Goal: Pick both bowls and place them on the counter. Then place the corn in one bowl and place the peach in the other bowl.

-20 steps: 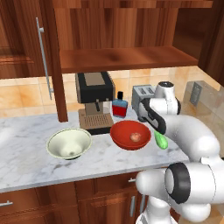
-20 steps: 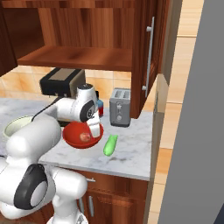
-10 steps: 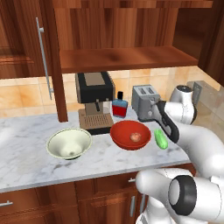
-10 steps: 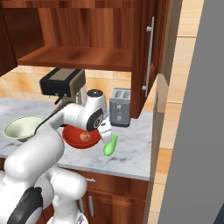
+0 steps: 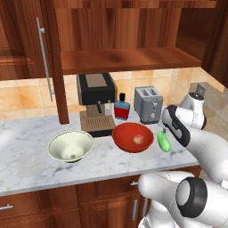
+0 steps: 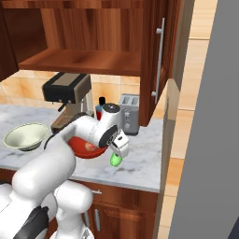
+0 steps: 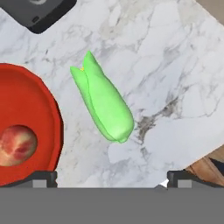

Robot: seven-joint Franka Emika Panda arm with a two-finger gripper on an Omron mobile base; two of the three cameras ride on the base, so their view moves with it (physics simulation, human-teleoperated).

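Both bowls stand on the counter (image 5: pixel 111 165): the cream-white bowl (image 5: pixel 70 146) (image 6: pixel 25 135) at the left holds nothing, and the red bowl (image 5: pixel 132 137) (image 6: pixel 80 145) (image 7: pixel 30 100) beside it holds the peach (image 5: pixel 139 139) (image 6: pixel 89 147) (image 7: pixel 15 146). The corn (image 5: pixel 164 141) (image 6: pixel 115 160) (image 7: pixel 105 105), a bright green oblong, lies on the marble just right of the red bowl. My gripper (image 5: pixel 163 132) (image 6: pixel 120 149) (image 7: pixel 111 177) hovers directly over the corn, open, with nothing between its fingers.
Behind the bowls stand a coffee machine (image 5: pixel 95 100), a small bottle (image 5: pixel 121 109) and a toaster (image 5: pixel 148 103) (image 7: pixel 43 13). An open wooden shelf hangs above. The counter's right end (image 7: pixel 205 153) lies close to the corn.
My arm has swung to the right, from above the red bowl to above the corn. The gripper stayed open. Bowls, peach and corn have not moved.
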